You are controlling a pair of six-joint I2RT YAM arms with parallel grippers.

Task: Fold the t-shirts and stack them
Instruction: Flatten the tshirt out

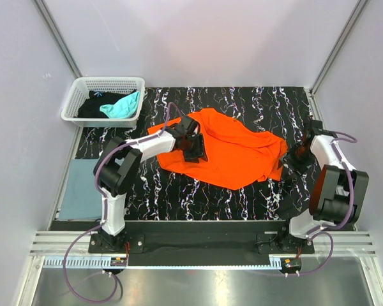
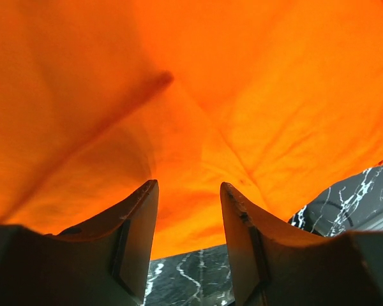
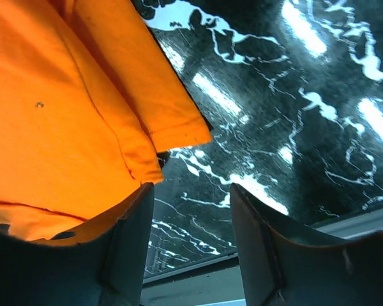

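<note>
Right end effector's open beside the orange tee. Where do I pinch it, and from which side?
Probably the hemmed corner of the orange tee jutting toward the right end effector. Come in from the robot's right, low over the table: that corner lies flat, free and uncovered.

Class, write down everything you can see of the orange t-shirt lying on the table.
The orange t-shirt is soft, plain, bright cloth with a short sleeve that has a stitched hem. It lies unfolded and rumpled across the middle of the black marbled table, with creases running through it. The left tool, open, is over its left part. The right tool, open, is at its right edge by the sleeve. Neither grips it.
</note>
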